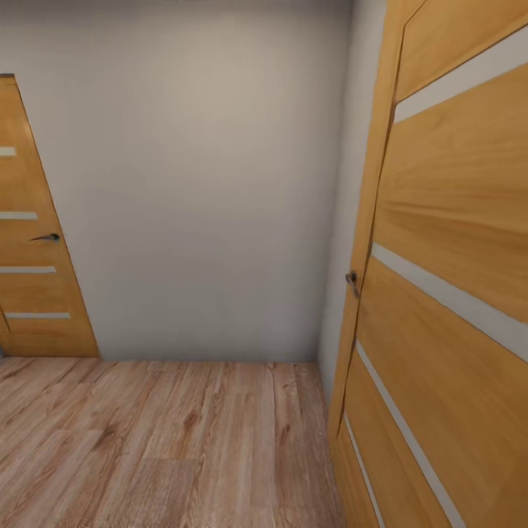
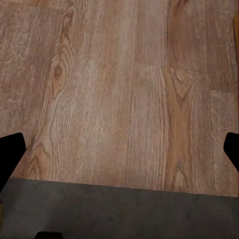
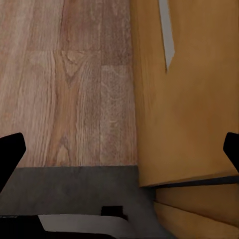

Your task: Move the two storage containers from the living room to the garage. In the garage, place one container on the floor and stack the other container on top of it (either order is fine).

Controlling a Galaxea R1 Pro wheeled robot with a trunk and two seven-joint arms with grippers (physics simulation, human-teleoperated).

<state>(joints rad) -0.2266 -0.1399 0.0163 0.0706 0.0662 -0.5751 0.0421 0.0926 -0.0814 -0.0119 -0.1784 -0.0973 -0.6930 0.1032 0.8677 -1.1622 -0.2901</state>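
While the head view faces a pale grey wall, an open wooden door with pale horizontal stripes stands just beside that wall's right end, swung toward the camera, its dark handle on the edge nearest the wall. A second door of the same make sits closed at the wall's left end, lever handle on its side toward the wall. Wood-plank floor runs from the wall's base toward the camera.

Left wrist view: left gripper hangs over wood planks, black fingertips at opposite edges of the picture, set wide apart, nothing between them. A dark grey band lies across the planks nearer the camera; cannot tell what it is.

Right wrist view: right gripper is spread wide too, fingertips far apart and empty. It hangs over planks just beside the open door's bottom corner, with a pale stripe on that panel.

Containers: none to place from these pictures; the surroundings are a hallway-like spot with wood floor, not concrete.
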